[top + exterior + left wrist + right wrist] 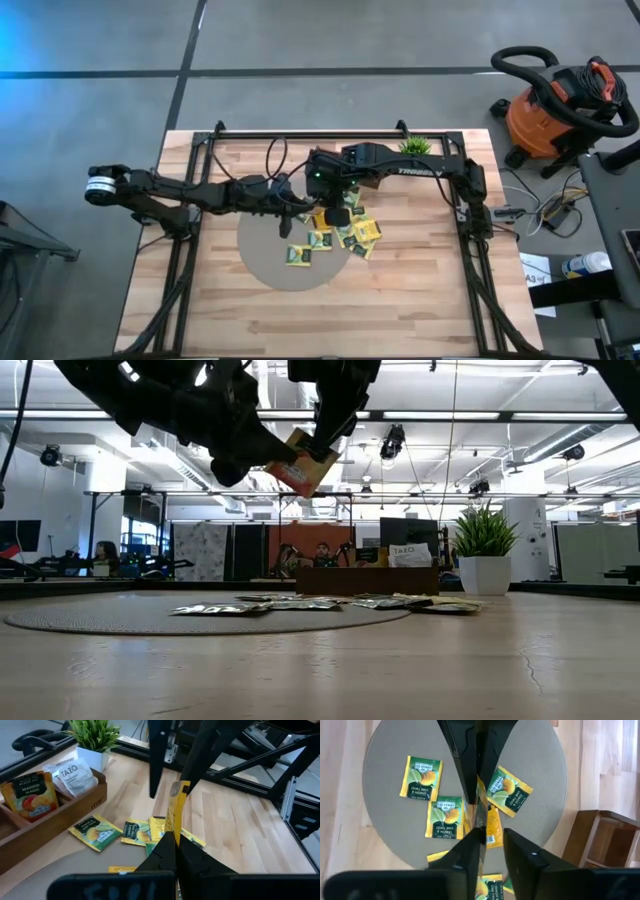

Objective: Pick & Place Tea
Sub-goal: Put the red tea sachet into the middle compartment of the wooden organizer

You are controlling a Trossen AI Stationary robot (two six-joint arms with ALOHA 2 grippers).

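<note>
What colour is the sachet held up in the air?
Orange-yellow; the held sachet shows best in the low view.
</note>
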